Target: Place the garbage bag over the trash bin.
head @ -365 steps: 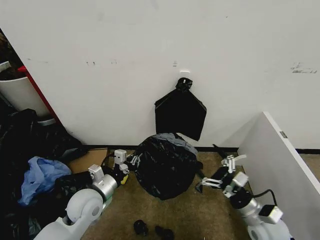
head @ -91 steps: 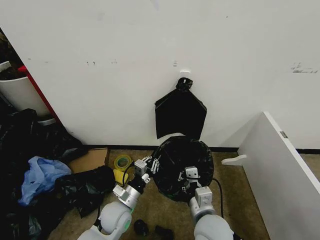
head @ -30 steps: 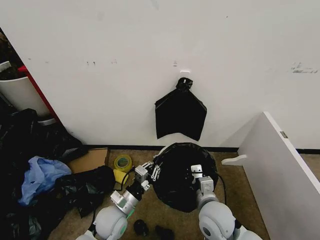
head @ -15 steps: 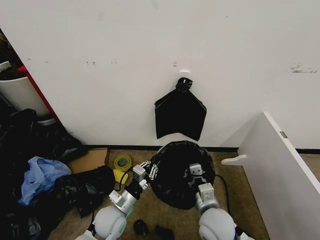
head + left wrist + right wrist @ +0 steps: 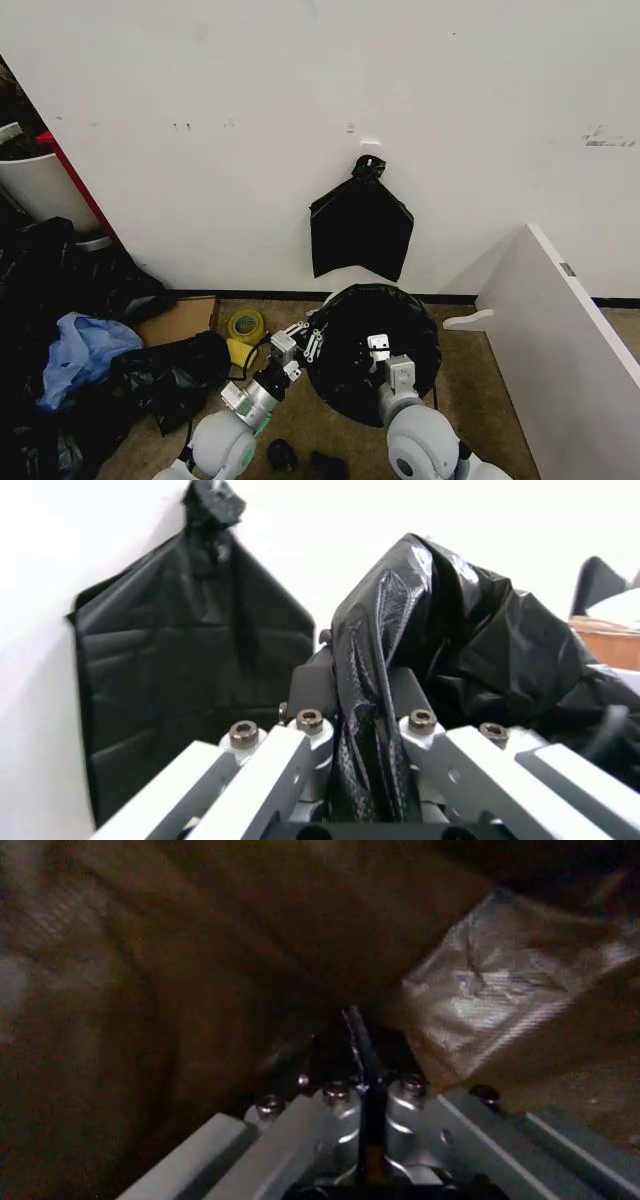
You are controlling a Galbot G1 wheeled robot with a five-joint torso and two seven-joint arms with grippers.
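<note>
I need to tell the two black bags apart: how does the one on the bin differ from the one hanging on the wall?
The garbage bag is crinkled and stretched round over the trash bin on the floor; the wall bag hangs flat with a knotted top. The left gripper pinches the garbage bag; nothing touches the wall bag. Both are glossy black plastic.

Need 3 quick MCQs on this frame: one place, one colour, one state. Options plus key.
1. Where does the flat black bag bunch hang?
A. on the wall
B. on the white board
C. on the floor

2. What colour is the tape roll on the floor?
A. red
B. yellow
C. white

3. What is the left gripper doing?
A. hanging open
B. shut on nothing
C. shut on the garbage bag

Key: 1 A, knotted top at a wall hook; 2 B, yellow ring; 3 C, black film pinched between its jaws.
</note>
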